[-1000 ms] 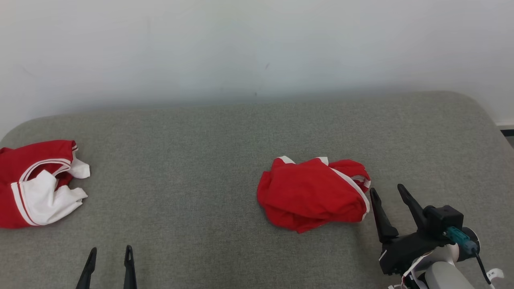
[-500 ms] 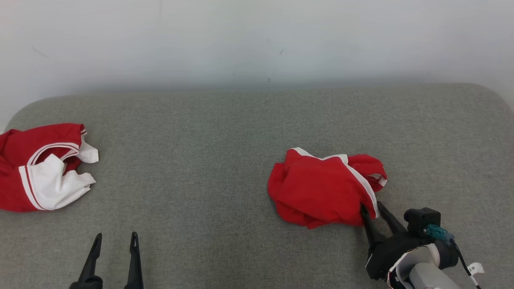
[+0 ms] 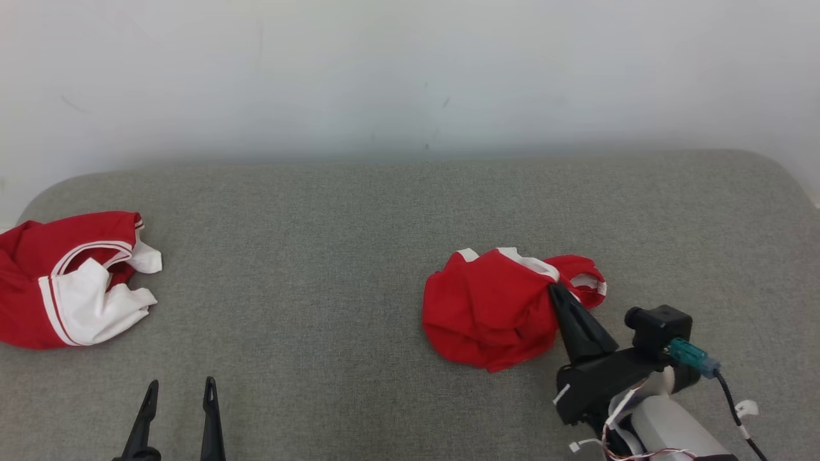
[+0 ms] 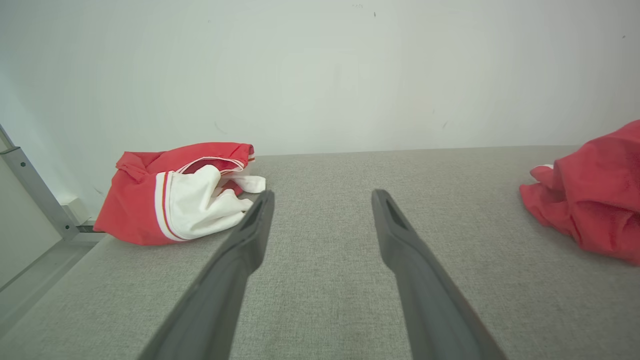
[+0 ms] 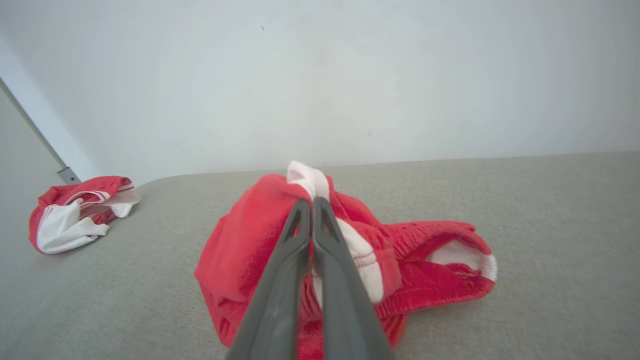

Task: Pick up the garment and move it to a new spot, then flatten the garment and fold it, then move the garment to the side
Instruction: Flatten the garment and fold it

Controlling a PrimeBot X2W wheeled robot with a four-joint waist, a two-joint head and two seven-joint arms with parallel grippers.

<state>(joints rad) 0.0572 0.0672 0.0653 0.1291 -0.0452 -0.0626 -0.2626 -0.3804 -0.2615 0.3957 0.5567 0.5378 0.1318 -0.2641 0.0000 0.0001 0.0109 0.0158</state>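
Picking up is the step in hand, judging from how the cloth lies: no moving, flattening or folding is done yet. Behind everything runs a plain pale wall [image 3: 384,77], bare but for a few faint marks. Below it spreads the grey fabric-covered bench [image 3: 307,218], wide, with rounded far corners. At its left edge rests a second garment [image 3: 64,282], red and white, crumpled, well apart from the work. The red garment [image 3: 487,314], trimmed in white, lies bunched right of centre on the bench. The right claw [image 3: 556,288] is pinched tight on a fold beside the white trim at the heap's right side, with cloth drawn up to its tips. The left claw [image 3: 180,384] hovers low at the near left, jaws spread wide and empty, over bare bench. The next move, I judge, calls for a steady lift that takes the trailing cloth off the bench, then a carry toward open bench. The pinch looks shallow, so a jerk might let the fold slip.
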